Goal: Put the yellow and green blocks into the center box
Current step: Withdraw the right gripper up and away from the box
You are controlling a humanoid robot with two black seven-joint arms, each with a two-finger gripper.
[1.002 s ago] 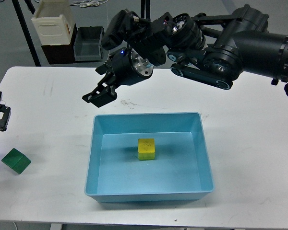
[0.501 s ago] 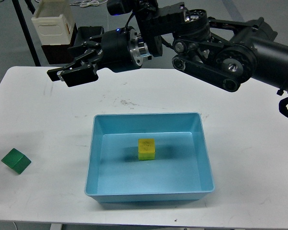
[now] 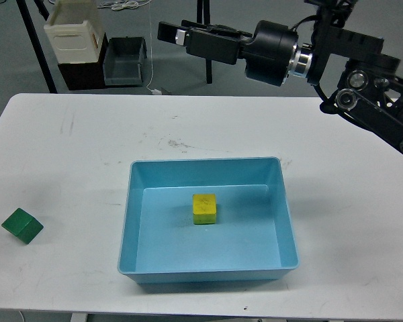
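Note:
A yellow block (image 3: 204, 208) lies inside the blue box (image 3: 282, 201) at the middle of the white table. A green block (image 3: 22, 225) lies on the table at the far left, well apart from the box. My right arm comes in from the right. Its gripper (image 3: 169, 31) is held high beyond the table's far edge, pointing left, far from both blocks. It is seen side-on and dark, so I cannot tell its fingers apart, and nothing shows in it. My left gripper is out of view.
Beyond the table's far left corner stand a cream crate (image 3: 72, 30) on a dark box and a grey bin (image 3: 124, 59). A black stand leg (image 3: 37, 47) slants down at the far left. The table's front edge runs just below the box.
My right arm has swung up and back to the right, lifting its gripper from above the table to beyond the far edge. My left gripper has left the view at the left edge.

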